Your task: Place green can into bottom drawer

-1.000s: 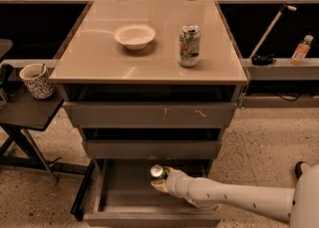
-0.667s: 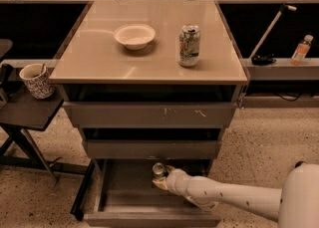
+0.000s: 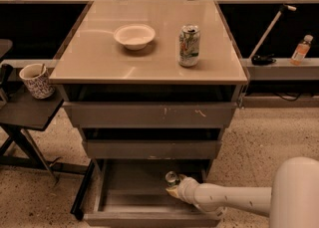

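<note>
The bottom drawer (image 3: 130, 184) is pulled open at the foot of the grey cabinet. My gripper (image 3: 173, 188) reaches into it from the right on a white arm. It is shut on the green can (image 3: 172, 176). Only the can's silver top and a little of its dark body show, just in front of the drawer above. The can stands upright, low inside the drawer at its right side. The rest of the can is hidden by the gripper.
A paler white-and-green can (image 3: 189, 46) and a white bowl (image 3: 134, 36) stand on the cabinet top. The two upper drawers (image 3: 149, 115) are slightly open. A patterned mug (image 3: 36, 80) sits on a side table at left. A bottle (image 3: 301, 49) stands on a shelf at right.
My gripper has carried the green can lower and a little further into the bottom drawer. The things on the cabinet top have not moved.
</note>
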Motion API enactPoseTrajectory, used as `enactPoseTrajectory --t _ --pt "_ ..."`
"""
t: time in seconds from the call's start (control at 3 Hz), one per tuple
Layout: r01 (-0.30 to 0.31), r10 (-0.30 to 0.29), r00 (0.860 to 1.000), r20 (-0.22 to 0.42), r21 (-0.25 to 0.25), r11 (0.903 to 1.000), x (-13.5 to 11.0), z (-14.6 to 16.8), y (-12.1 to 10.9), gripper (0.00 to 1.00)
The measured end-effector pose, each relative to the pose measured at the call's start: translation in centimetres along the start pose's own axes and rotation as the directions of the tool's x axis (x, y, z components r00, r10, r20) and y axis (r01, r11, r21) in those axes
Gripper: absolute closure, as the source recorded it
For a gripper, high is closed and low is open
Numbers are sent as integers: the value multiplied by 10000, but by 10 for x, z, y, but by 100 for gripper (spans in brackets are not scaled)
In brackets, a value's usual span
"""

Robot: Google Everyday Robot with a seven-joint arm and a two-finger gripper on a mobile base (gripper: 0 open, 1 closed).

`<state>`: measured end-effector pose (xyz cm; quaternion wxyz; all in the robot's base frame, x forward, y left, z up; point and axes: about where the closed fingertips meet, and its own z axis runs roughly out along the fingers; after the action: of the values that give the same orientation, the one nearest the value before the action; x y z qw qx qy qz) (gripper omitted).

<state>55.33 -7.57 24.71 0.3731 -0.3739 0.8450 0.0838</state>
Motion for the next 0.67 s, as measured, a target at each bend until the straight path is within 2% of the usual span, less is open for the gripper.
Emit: enactPoseTrajectory --t 0.33,0.67 --pt "0 0 10000 -4 -1 10000 0 0 0 100" --pt "-369 368 9993 -68 -216 9991 20 20 0 100"
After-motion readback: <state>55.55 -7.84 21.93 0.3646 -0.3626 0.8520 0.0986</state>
